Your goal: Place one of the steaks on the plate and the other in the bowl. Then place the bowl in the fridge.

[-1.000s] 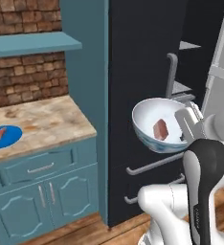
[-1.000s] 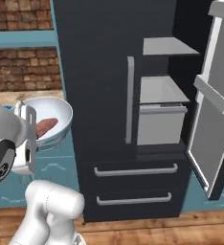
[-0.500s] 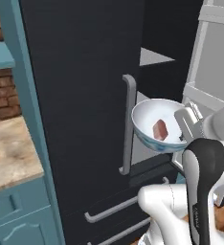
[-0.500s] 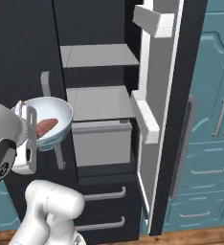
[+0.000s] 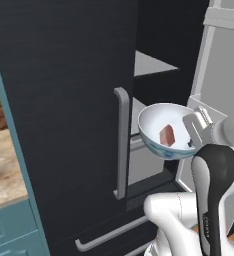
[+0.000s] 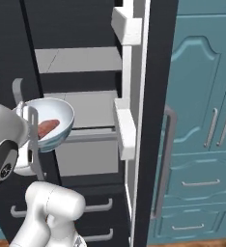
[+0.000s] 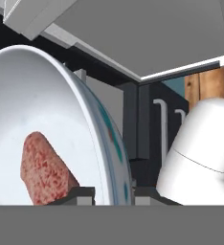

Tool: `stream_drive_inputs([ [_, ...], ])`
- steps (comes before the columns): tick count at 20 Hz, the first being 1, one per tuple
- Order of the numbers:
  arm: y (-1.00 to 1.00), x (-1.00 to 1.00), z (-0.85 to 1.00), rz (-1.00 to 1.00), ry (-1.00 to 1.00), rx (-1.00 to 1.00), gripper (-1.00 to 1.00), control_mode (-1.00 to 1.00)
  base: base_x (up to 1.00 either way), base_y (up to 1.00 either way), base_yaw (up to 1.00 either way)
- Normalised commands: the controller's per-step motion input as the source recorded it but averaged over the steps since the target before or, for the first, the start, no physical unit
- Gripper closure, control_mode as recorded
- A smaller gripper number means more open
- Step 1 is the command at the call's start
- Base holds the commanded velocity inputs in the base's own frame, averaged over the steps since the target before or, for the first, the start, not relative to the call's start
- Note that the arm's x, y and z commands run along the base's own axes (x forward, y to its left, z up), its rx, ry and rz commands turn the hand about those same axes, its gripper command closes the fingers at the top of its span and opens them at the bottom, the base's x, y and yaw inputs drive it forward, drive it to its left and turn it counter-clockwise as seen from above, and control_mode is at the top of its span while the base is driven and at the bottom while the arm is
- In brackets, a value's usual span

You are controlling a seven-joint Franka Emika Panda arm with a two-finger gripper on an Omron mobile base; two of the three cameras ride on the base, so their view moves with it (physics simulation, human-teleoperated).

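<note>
My gripper [image 5: 195,126] is shut on the rim of the white bowl [image 5: 161,131], which has a blue pattern outside and hangs in the air in front of the fridge [image 5: 64,90]. One pinkish-red steak [image 5: 167,135] lies inside the bowl. In the right base view the bowl [image 6: 51,120] with the steak [image 6: 48,128] hangs left of the open fridge door [image 6: 134,96], level with a grey shelf [image 6: 81,59]. The hand view shows the rim [image 7: 102,129] pinched between my fingertips [image 7: 80,194], with the steak [image 7: 43,167] inside. The plate and the other steak are out of view.
The fridge's left door is closed, with a long grey handle [image 5: 121,145]. A grey drawer [image 6: 88,154] sits under the shelf. Door bins [image 6: 126,128] jut from the open door. Teal cabinets [image 6: 206,120] stand to the right and a stone counter [image 5: 4,172] to the left.
The whole picture has shifted as the base drove. The open fridge compartment is now closer and the counter has slid off to the left. The bowl stays held in the gripper.
</note>
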Motion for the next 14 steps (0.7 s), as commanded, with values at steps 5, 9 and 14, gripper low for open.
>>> stream_drive_inputs([
  [5,0.0,0.0,0.0,0.0,0.0,0.0,1.0,1.0,0.9,-0.48,0.11],
  [9,0.0,0.0,0.0,0.0,0.0,0.0,1.0,1.0,0.29,-0.54,0.19],
  [14,0.05,0.06,0.01,-0.02,-0.01,0.0,1.0,-1.0,0.07,-0.07,0.04],
])
